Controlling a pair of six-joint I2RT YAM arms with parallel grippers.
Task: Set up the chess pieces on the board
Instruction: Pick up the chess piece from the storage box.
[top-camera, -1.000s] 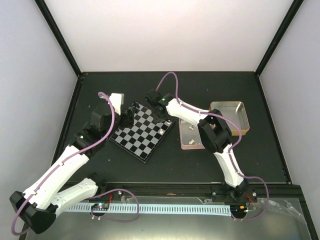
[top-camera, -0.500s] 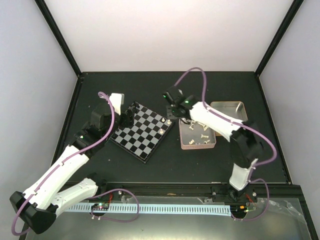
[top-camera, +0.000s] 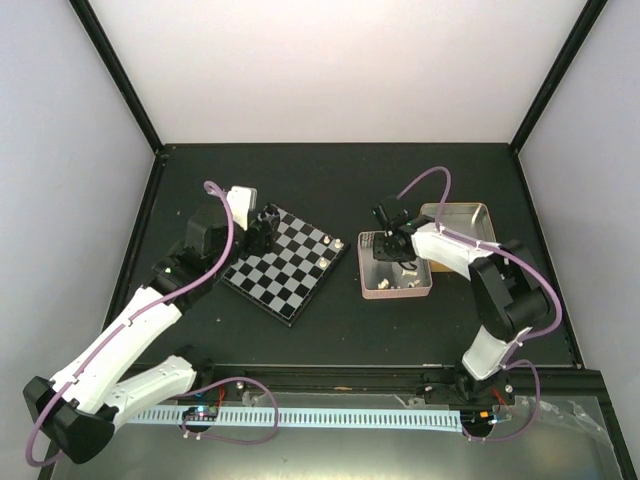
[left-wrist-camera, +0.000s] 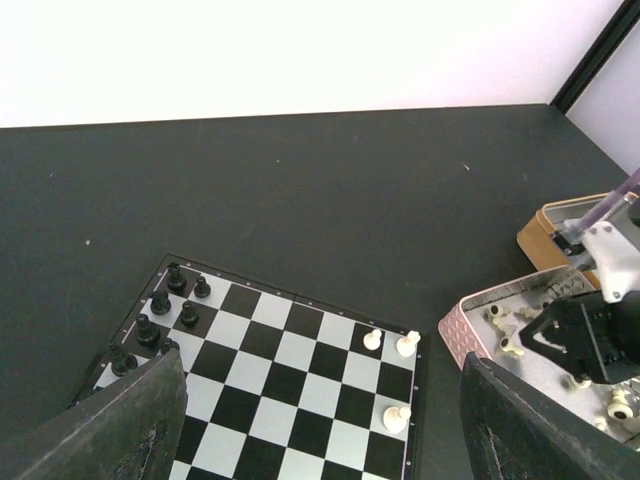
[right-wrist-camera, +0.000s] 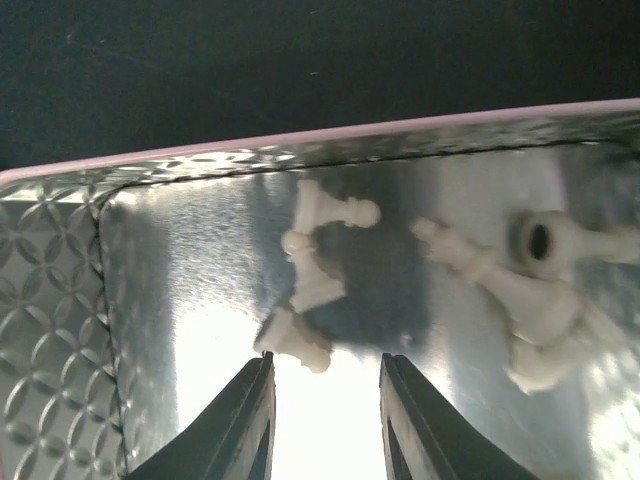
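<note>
Your board (top-camera: 285, 265) lies turned at an angle. Just right of the board sits the pink tin (top-camera: 395, 294). Your left gripper (top-camera: 262, 226) hangs over the board's far left corner, fingers wide apart, holding nothing. Your right gripper (right-wrist-camera: 325, 400) is down in the tin, fingers a little apart, nothing between them. Three white chess pieces (left-wrist-camera: 372, 340) stand near the board's right corner; more lie in the tin.

Board (top-camera: 283, 268) flat, set diagonal; 3 cream chess pieces (left-wrist-camera: 372, 340) upright nr one corner, rest lying in pink tin (right-wrist-camera: 60, 290).
</note>
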